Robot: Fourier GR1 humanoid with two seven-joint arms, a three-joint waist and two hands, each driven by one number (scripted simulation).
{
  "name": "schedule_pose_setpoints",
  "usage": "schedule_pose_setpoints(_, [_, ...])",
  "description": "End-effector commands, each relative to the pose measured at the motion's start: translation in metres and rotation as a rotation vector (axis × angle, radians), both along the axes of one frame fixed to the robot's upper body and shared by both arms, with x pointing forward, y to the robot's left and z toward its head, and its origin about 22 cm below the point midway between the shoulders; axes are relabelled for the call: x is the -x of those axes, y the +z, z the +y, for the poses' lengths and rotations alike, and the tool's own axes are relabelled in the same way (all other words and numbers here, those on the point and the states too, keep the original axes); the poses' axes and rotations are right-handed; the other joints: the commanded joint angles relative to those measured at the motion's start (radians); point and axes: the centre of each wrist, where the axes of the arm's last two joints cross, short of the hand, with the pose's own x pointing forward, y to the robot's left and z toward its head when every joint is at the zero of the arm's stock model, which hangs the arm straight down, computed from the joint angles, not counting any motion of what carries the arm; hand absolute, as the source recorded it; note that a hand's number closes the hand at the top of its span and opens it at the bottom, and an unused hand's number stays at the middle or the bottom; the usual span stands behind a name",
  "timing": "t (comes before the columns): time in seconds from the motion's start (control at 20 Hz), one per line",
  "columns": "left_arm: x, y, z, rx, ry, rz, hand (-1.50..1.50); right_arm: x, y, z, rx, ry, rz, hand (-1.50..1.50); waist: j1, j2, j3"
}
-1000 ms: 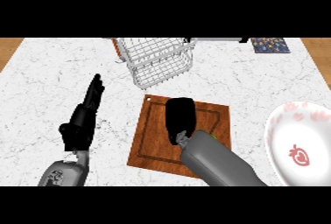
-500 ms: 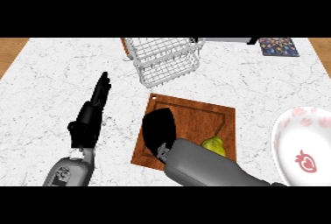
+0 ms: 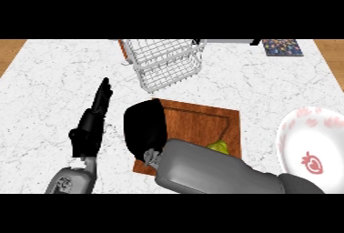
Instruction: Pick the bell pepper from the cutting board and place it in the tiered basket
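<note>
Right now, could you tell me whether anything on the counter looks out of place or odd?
Nothing looks spilled or damaged. The basket stands upright behind the board, and the plate lies flat at right. The pepper is mostly hidden behind the right forearm.

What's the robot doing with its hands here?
The robot's right hand hangs over the left side of the brown wooden cutting board. A yellow-green bell pepper peeks out beside its grey forearm, not held. The white wire tiered basket waits behind the board. The left hand rests open on the counter's left.
</note>
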Motion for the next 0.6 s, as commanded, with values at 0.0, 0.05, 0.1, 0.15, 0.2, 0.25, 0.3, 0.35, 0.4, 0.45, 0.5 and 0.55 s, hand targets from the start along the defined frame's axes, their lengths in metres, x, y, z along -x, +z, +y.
schedule_pose_setpoints(0.0, [0.007,0.006,0.014,0.002,0.006,0.0,0.0,0.017,0.053,0.009,-0.045,-0.092,-0.096,1.5,-0.011,-0.007,0.0])
schedule_pose_setpoints(0.05, [-0.004,0.001,0.022,0.01,0.027,0.01,0.0,0.013,0.07,0.009,-0.067,-0.081,-0.136,1.5,-0.025,-0.005,0.0])
schedule_pose_setpoints(0.1, [0.001,0.003,0.009,0.02,0.016,-0.005,0.0,0.019,0.082,0.009,-0.098,-0.084,-0.172,1.5,-0.027,-0.008,0.0])
schedule_pose_setpoints(0.15, [0.007,-0.008,0.003,0.002,0.03,-0.008,0.0,0.012,0.096,0.01,-0.109,-0.091,-0.185,1.5,-0.02,-0.005,0.0])
schedule_pose_setpoints(0.2, [0.008,0.002,0.004,0.005,0.027,0.013,0.0,0.018,0.115,0.008,-0.138,-0.087,-0.195,1.5,-0.022,-0.009,0.001])
schedule_pose_setpoints(0.25, [0.006,0.002,0.0,-0.006,0.026,0.0,0.0,0.019,0.127,0.009,-0.155,-0.095,-0.203,1.5,-0.018,-0.008,0.0])
schedule_pose_setpoints(0.3, [0.008,0.004,0.01,0.003,0.019,0.015,0.0,0.008,0.142,-0.007,-0.161,-0.096,-0.213,1.5,-0.023,-0.008,0.0])
schedule_pose_setpoints(0.35, [0.004,0.0,0.009,-0.005,0.031,0.002,0.0,0.022,0.155,0.004,-0.182,-0.103,-0.214,1.5,-0.027,-0.01,0.0])
schedule_pose_setpoints(0.4, [0.007,0.009,0.014,-0.009,0.04,0.008,0.0,0.016,0.167,-0.005,-0.21,-0.106,-0.221,1.5,-0.023,-0.01,0.001])
schedule_pose_setpoints(0.45, [0.004,0.001,0.022,0.0,0.026,0.006,0.0,0.013,0.175,0.0,-0.202,-0.113,-0.224,1.5,-0.022,-0.006,-0.001])
schedule_pose_setpoints(0.5, [0.014,-0.005,0.023,-0.011,0.03,0.008,0.0,0.01,0.179,-0.013,-0.199,-0.115,-0.223,1.5,-0.022,-0.007,0.0])
schedule_pose_setpoints(0.55, [0.0,0.006,-0.001,0.01,0.015,0.0,0.0,0.013,0.186,0.004,-0.213,-0.131,-0.243,1.5,-0.024,-0.005,0.0])
